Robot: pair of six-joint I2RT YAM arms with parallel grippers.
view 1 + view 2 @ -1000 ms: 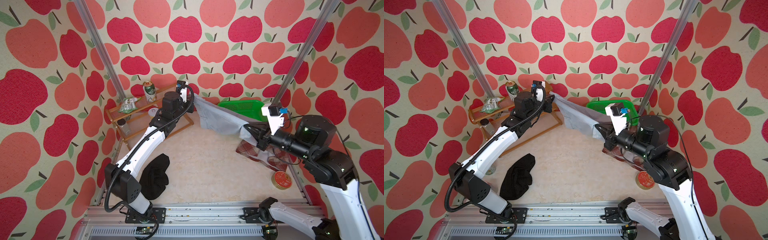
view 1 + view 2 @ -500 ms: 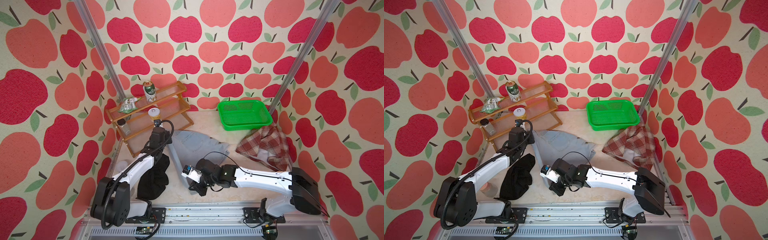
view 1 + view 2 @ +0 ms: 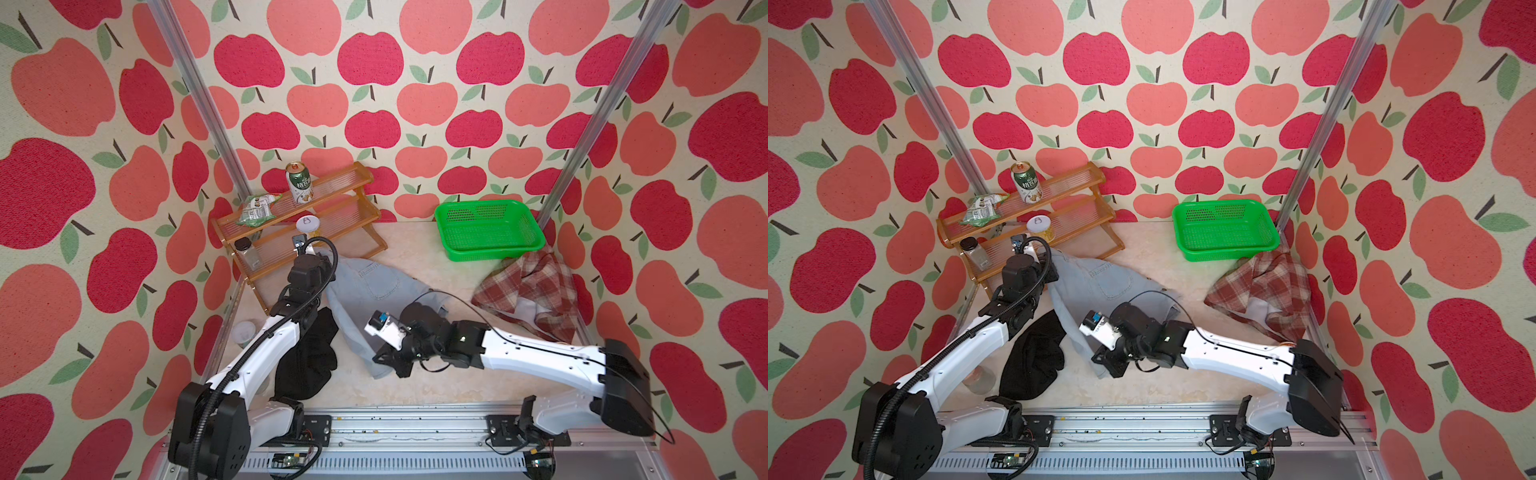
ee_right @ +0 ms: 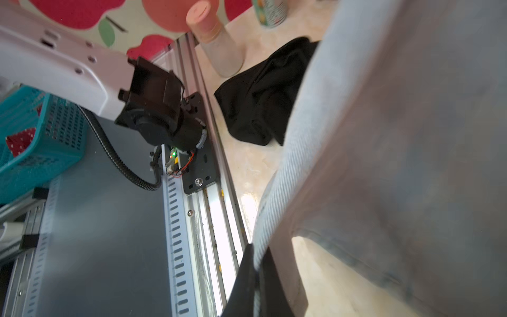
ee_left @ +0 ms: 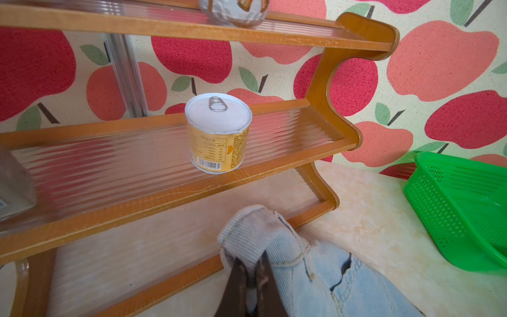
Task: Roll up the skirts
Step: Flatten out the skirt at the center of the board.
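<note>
The light blue denim skirt hangs spread over the middle of the table, only its far part resting on it. My left gripper is shut on its waistband corner, close to the foot of the wooden rack. My right gripper is shut on the skirt's near edge, and in the right wrist view a fold of the denim skirt runs between the jaws. The black skirt sits crumpled under my left arm at the front left. The plaid skirt lies bunched at the right, below the basket.
A wooden rack at the back left holds a drink can, a snack bag, a small jar and a tin. A green basket stands at the back right. A capped bottle stands by the left wall. The metal rail runs along the front.
One second ago both arms held the denim skirt stretched in the air at the back. They have come down and forward, and only the skirt's far part now rests on the table. Both grips are unchanged.
</note>
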